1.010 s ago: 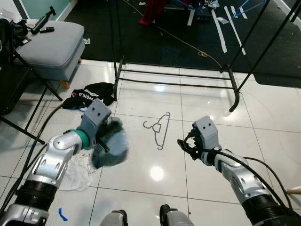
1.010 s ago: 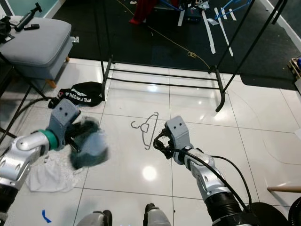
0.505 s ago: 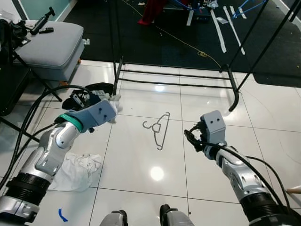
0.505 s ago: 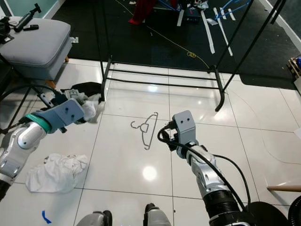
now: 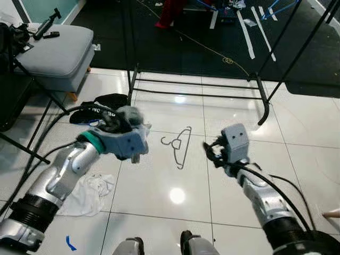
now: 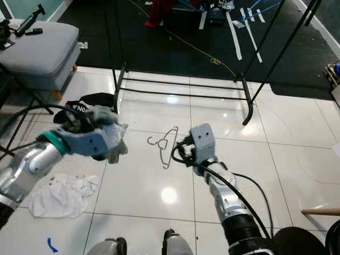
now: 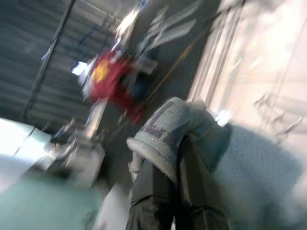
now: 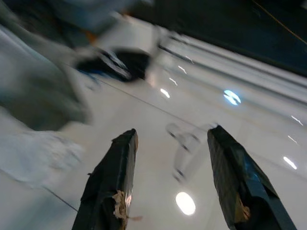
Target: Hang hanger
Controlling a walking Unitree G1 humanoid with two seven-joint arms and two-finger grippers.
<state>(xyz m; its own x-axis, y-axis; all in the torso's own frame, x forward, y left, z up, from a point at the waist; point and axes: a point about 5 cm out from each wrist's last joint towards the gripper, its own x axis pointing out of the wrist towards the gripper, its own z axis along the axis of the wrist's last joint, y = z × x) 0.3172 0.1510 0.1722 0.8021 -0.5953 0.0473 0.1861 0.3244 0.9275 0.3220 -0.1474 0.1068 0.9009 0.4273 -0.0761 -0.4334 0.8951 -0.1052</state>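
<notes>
Hanger (image 5: 179,146) flat on the tiles, long axis running away from the robot, just left of the spread-fingered right gripper (image 5: 210,154); left gripper (image 5: 118,123) clamps grey cloth (image 5: 133,115).

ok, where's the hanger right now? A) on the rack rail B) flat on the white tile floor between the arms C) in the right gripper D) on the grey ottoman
B: the hanger lies flat on the floor tile, with the open right gripper beside it, not touching.
</notes>
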